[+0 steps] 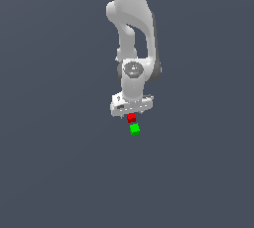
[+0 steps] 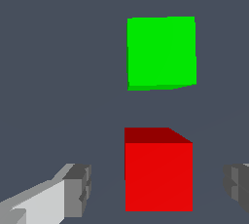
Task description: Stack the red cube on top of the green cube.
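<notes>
Wrist view shows the red cube [image 2: 158, 177] sitting between the two grey fingers [image 2: 78, 190] of the tool [image 2: 156, 189]. The fingers stand apart, with a gap on each side of the cube, so they do not touch it. The green cube [image 2: 161, 52] sits near the red one, not touching. From the exterior view, the white arm [image 1: 131, 33] hangs over both cubes.

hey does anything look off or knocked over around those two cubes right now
Nothing stands out. The red cube and green cube both sit flat and apart, undamaged. The gripper is open around the red cube.
</notes>
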